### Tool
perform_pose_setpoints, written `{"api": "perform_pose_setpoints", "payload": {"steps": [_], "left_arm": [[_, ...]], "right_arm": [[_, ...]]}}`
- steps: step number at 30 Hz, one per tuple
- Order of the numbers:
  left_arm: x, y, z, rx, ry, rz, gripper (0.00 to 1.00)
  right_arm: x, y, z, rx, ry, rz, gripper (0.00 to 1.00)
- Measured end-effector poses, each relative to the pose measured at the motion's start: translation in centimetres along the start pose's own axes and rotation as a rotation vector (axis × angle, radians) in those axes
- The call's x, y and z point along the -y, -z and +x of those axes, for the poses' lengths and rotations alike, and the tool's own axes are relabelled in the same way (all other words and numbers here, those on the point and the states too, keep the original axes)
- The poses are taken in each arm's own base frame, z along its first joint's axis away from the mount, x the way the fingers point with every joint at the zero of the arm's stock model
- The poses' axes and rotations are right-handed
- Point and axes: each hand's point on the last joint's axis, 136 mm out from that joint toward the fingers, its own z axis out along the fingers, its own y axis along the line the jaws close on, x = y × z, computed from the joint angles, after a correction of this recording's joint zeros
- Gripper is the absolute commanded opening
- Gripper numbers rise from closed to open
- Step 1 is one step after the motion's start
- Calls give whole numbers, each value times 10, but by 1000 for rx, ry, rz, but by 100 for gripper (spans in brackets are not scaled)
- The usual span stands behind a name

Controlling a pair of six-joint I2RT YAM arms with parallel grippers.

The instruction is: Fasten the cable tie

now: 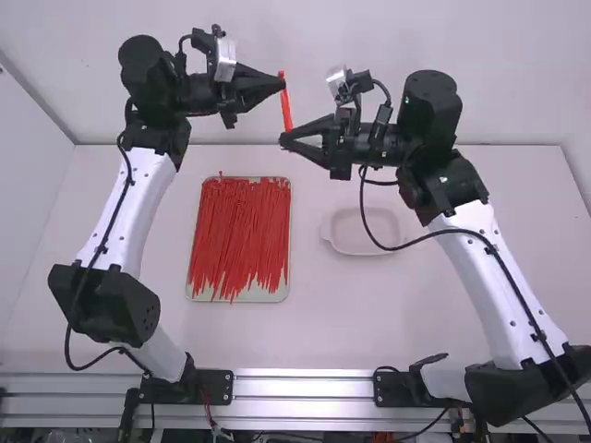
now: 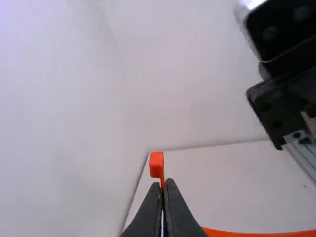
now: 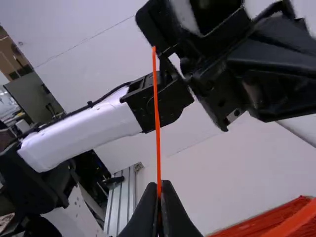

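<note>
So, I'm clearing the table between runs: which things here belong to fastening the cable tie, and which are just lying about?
In use: cable tie, held in the air; left gripper and right gripper, jaws shut near its two ends.
Lying about: tray; spare cable ties heaped on it; empty white dish.

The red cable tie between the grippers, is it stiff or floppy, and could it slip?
Probably springy, not limp: the cable tie bends in a loop between the left gripper and right gripper. Likely very light, being so thin. It could slip: each grip covers little of it.
</note>
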Motion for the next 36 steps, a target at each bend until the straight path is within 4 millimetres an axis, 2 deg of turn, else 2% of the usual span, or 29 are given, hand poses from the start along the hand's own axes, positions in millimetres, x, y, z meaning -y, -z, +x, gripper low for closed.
{"api": "perform_pose_setpoints", "payload": {"steps": [10,16,28,36], "left_arm": [[11,0,-4,12,-146,65,2],[13,0,-5,15,-185,72,2],[20,1,-7,26,-289,116,2],[20,1,-6,25,-284,116,2]], "right_arm": [[21,-5,10,73,-124,-19,0],[37,3,15,110,-212,1,0],[37,3,14,113,-264,-2,0],[27,-8,19,95,-268,-31,0]]}}
